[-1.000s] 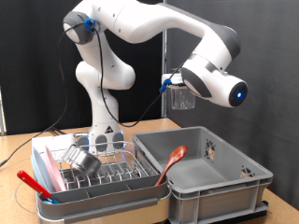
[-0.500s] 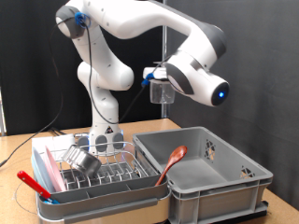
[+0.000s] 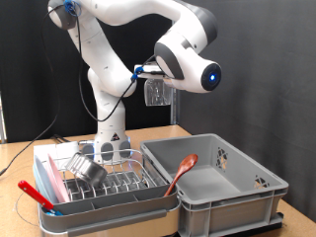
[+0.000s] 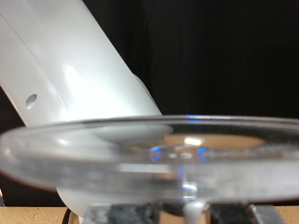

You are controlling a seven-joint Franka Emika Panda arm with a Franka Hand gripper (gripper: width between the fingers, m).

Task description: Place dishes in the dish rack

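My gripper (image 3: 156, 83) is high above the table, shut on the clear drinking glass (image 3: 159, 95). The glass's rim fills the wrist view (image 4: 149, 159); the fingers show at its bottom edge. The dish rack (image 3: 99, 190), a pale tray with a wire grid, sits at the exterior view's lower left. The shiny steel bowl (image 3: 89, 170) lies tilted in it. The reddish-brown spoon (image 3: 182, 174) leans in the rack's grey utensil holder, at its right end, its bowl end up. The gripper with the glass hangs above the gap between rack and crate.
A red-handled utensil (image 3: 36, 196) and a pink flat item (image 3: 47, 178) sit at the rack's left end. The robot's white base column (image 3: 109, 128) stands just behind the rack. A white arm link (image 4: 75, 75) shows behind the glass in the wrist view.
The gripper with the glass has moved towards the exterior view's left and a little up, from above the crate to above the gap between rack and crate. Bowl and spoon have not moved.
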